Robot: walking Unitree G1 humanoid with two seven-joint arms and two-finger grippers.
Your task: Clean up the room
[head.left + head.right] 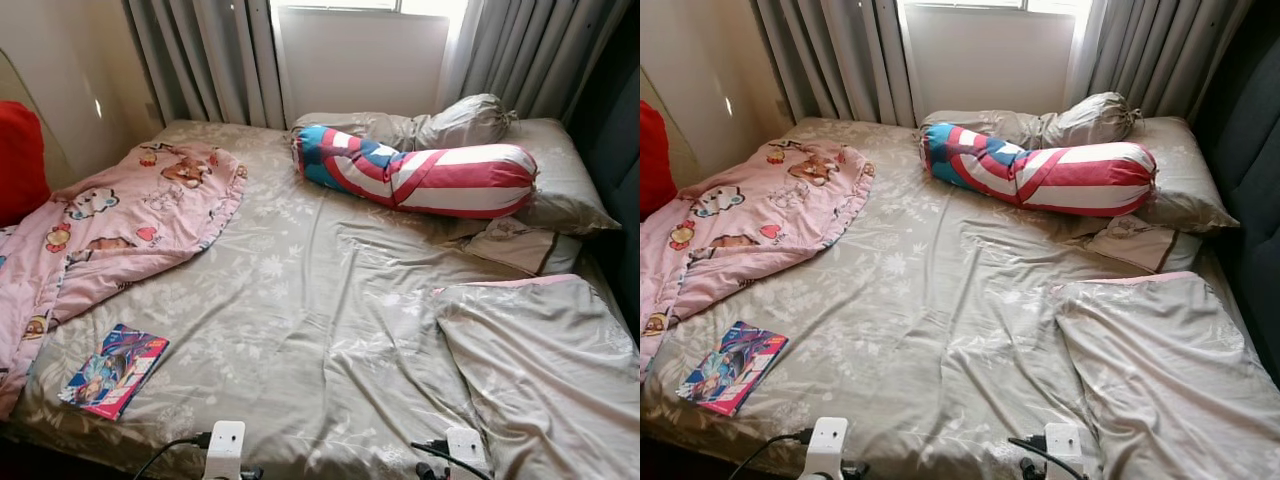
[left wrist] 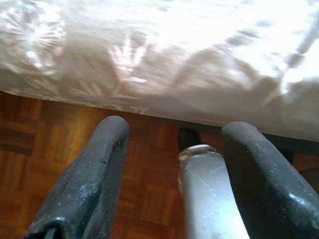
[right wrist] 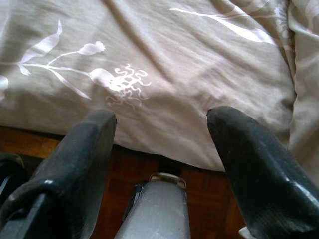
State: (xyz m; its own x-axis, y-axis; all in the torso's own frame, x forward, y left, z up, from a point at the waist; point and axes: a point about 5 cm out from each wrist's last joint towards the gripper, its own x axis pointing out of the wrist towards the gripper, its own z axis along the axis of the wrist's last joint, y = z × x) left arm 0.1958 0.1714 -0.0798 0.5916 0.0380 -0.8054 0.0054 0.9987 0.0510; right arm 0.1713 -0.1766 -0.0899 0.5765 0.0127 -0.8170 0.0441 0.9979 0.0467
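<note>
A bed [image 1: 320, 330] with a beige flowered sheet stands before me. A pink cartoon blanket [image 1: 110, 225] lies crumpled over its left side. A colourful book [image 1: 113, 370] rests near the front left corner. A red, white and blue bolster [image 1: 420, 172] lies across the head end, on beige pillows [image 1: 460, 125]. A folded beige blanket [image 1: 550, 370] covers the front right. My left gripper [image 2: 172, 144] hangs open at the bed's edge above the wooden floor [image 2: 55, 129], holding nothing. My right gripper [image 3: 162, 119] is open too, close to the sheet's front edge.
Grey curtains [image 1: 210, 60] and a window are behind the bed. A dark headboard [image 1: 615, 150] runs along the right side. A red cushion [image 1: 20, 160] leans at the left wall. The white tops of my arms [image 1: 225, 445] show at the front edge.
</note>
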